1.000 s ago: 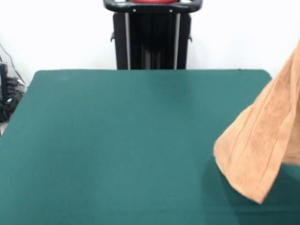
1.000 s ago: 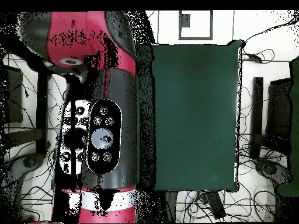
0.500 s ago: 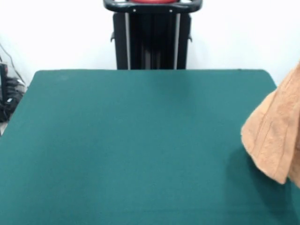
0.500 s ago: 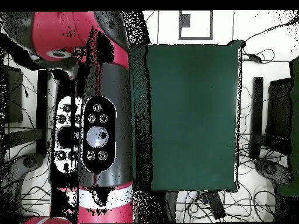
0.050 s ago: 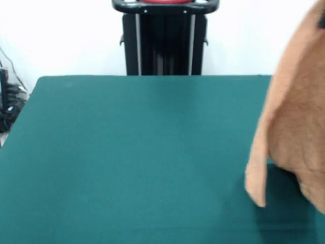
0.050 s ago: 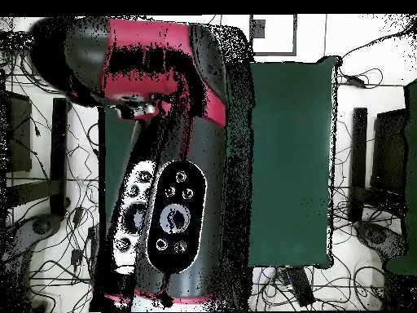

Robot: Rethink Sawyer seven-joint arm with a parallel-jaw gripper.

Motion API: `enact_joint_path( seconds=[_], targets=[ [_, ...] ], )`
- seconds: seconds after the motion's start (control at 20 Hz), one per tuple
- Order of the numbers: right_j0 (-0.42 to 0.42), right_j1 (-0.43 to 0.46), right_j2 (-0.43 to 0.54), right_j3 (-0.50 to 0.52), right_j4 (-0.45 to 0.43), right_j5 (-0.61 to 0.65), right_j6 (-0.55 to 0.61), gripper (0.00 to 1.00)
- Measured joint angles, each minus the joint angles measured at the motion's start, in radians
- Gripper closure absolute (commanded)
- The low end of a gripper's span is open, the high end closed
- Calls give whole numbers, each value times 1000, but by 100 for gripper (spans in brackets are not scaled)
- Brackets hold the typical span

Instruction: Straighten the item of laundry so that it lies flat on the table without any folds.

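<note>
Only a dark bit of my tool is visible, at the upper right edge of the front view, so I can't tell if it's apart or together. In the front view the orange-tan towel [image 5: 294, 112] hangs at the right edge of the frame, running from the upper right corner down, lifted and draped in vertical folds, its lower edge over the green worktop [image 5: 142, 152] at lower right. In the overhead view my red and black arm [image 6: 163, 163] covers the left and centre of the frame, and the towel isn't seen there.
</note>
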Motion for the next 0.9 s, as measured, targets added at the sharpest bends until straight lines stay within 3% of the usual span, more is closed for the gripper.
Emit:
enact_joint_path(
  seconds=[0.55,0.9],
  targets=[
    [-146,-164,0,189,-32,-30,-22,100],
    [-146,-254,0,235,-75,-30,-22,100]
  ],
)
